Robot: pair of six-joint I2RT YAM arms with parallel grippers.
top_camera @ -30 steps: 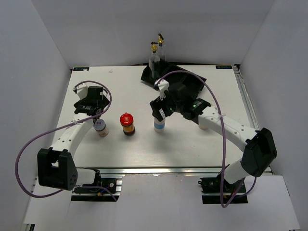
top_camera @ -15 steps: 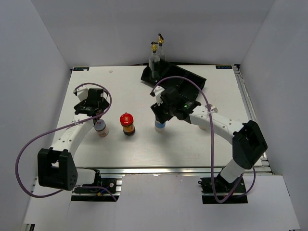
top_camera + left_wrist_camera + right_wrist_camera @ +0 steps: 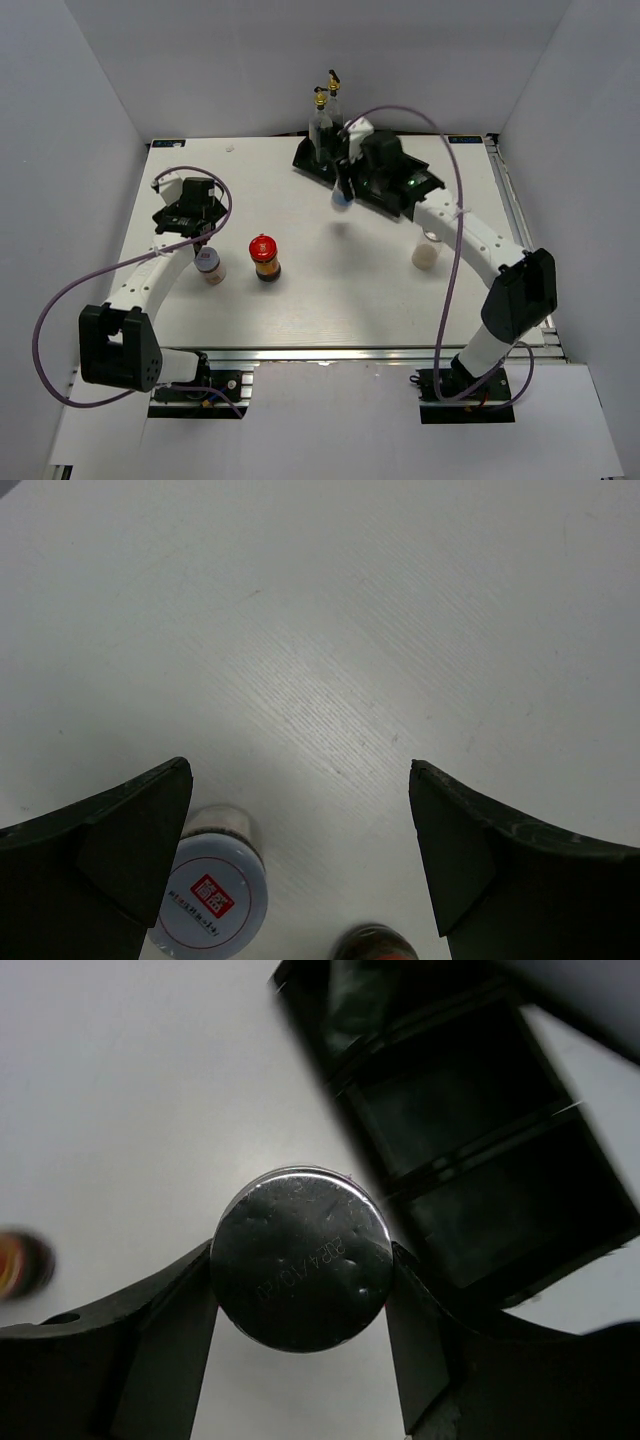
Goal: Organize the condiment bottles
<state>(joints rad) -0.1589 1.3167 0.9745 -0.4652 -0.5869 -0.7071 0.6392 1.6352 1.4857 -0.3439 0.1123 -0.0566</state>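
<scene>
My right gripper is shut on the blue-labelled silver-lidded jar and holds it off the table beside the near left part of the black tray. In the right wrist view both fingers press the jar's lid. My left gripper is open and empty, hovering just behind the pinkish jar. That jar's lid sits by the left finger. The red-capped jar stands to its right. The pale jar stands at the right. Two glass bottles stand upright in the tray's far end.
The tray's black compartments lie just right of the held jar in the right wrist view. White walls enclose the table on the left, back and right. Purple cables loop over both arms.
My right gripper has lifted the blue-labelled jar from the table's middle and carried it back toward the tray. The left arm has barely moved.
</scene>
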